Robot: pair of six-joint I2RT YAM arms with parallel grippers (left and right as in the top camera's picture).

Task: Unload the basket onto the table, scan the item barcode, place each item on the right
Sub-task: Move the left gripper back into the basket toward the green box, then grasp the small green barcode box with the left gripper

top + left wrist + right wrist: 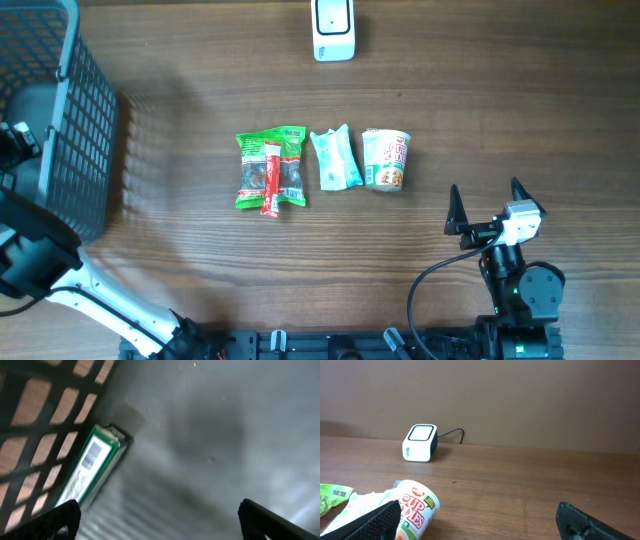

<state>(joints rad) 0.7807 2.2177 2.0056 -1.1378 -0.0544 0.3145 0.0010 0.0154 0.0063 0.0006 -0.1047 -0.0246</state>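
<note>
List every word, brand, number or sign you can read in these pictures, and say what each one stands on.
"CUP" and "...DLES", in red letters: noodle cup; the remaining letters are hidden.
Green box in the basket: barcode label, print too blurred to read.
Green snack packet: print too small to read.
Pale blue packet: print too small to read.
Scanner: small mark on its side, unreadable.

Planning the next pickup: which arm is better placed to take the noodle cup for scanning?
Right, most likely. The right claw, open and empty, sits near the noodle cup, facing the scanner. The left claw is inside the basket, far off.
</note>
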